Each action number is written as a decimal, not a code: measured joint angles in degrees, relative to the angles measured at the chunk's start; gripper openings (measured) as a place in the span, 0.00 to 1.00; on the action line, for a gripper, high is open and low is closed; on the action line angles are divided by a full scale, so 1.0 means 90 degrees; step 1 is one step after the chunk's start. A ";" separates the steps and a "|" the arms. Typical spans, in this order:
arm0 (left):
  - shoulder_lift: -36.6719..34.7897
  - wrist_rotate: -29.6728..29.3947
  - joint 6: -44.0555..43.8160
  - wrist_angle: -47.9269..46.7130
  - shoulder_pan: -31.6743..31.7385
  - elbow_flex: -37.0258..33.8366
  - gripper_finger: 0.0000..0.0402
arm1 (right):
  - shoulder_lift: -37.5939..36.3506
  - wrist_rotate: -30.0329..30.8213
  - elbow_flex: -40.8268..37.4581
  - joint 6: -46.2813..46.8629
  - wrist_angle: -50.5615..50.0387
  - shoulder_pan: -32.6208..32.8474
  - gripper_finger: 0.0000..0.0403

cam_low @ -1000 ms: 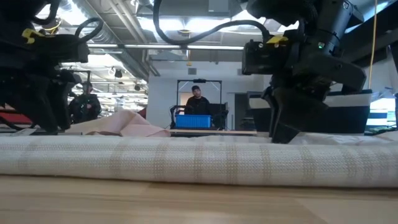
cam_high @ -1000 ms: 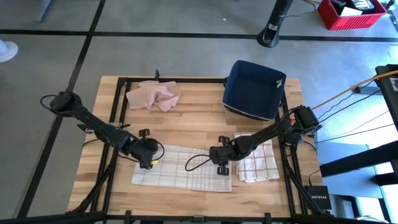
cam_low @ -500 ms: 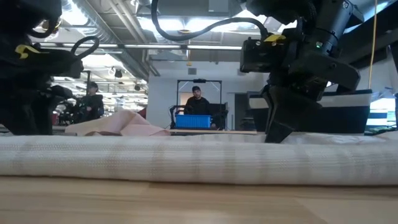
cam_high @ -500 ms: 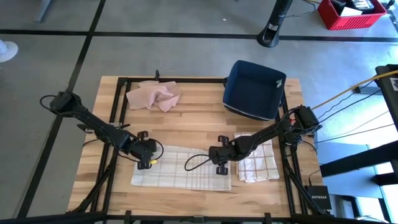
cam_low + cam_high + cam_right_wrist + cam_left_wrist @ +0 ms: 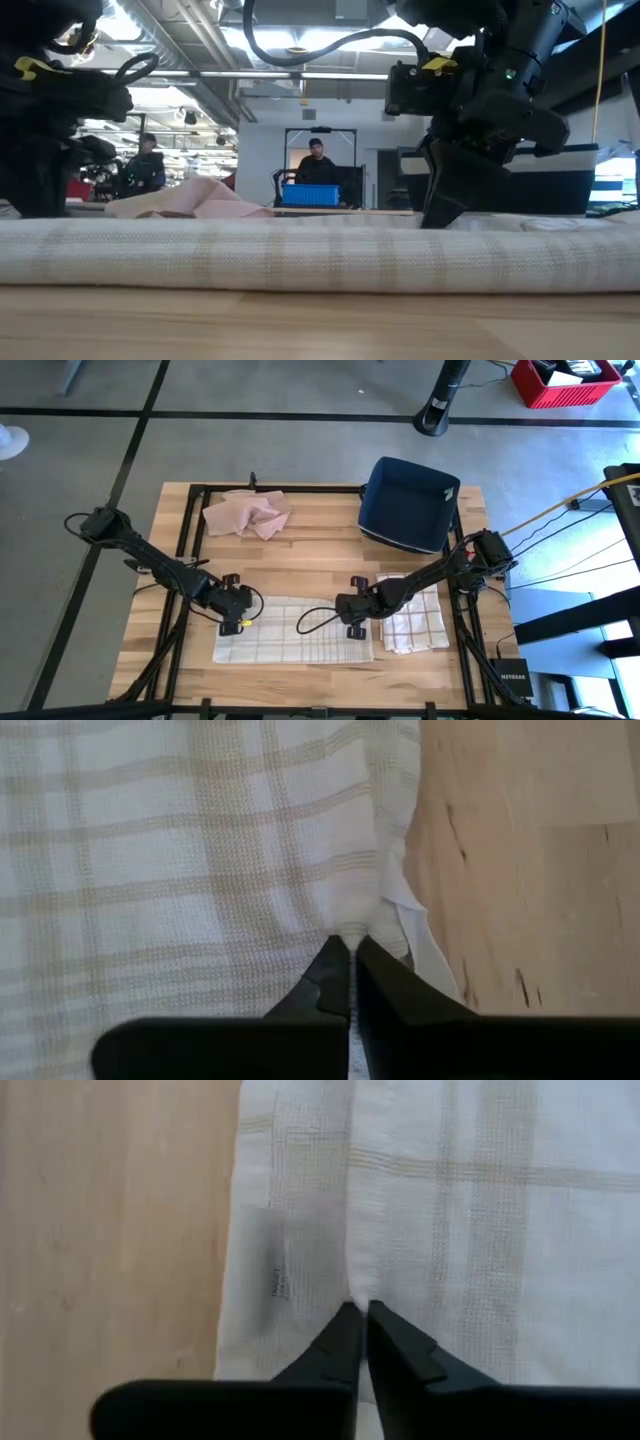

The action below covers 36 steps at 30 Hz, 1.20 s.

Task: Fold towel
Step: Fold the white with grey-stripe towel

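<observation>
The plaid towel lies flat at the table's front edge, long axis running left to right, with the left gripper and right gripper pinched shut on cloth at its two far corners.
</observation>
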 joint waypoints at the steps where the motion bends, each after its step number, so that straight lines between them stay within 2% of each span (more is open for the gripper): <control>1: 0.0000 0.0011 -0.0010 -0.0089 0.0000 0.0051 0.02 | -0.0017 -0.0002 0.0023 0.0000 -0.0049 0.0007 0.01; 5: -0.0003 -0.0007 -0.0092 -0.0685 -0.0001 0.0535 0.01 | -0.0051 -0.0009 0.0372 0.0061 -0.0566 0.0007 0.02; 8: -0.0007 -0.0383 -0.0091 -0.1014 -0.0076 0.0922 0.01 | -0.0051 0.0032 0.0661 0.0037 -0.0944 0.0007 0.02; 13: -0.0009 -0.1077 -0.0411 -0.1794 -0.0292 0.1167 0.01 | -0.0051 0.0665 0.1018 0.0005 -0.1453 0.0007 0.01; 18: -0.0010 -0.1463 -0.1016 -0.2500 -0.0350 0.1045 0.01 | -0.0051 0.1278 0.1091 0.0016 -0.1688 0.0007 0.01; 29: -0.0010 -0.2393 -0.1245 -0.2421 -0.0129 0.0512 0.01 | 0.0166 0.2782 0.0748 -0.0095 -0.1346 -0.0017 0.02; 36: -0.0005 -0.2459 -0.1092 -0.2141 0.0059 0.0467 0.06 | 0.0317 0.3099 0.0710 -0.0159 -0.0960 -0.0142 0.03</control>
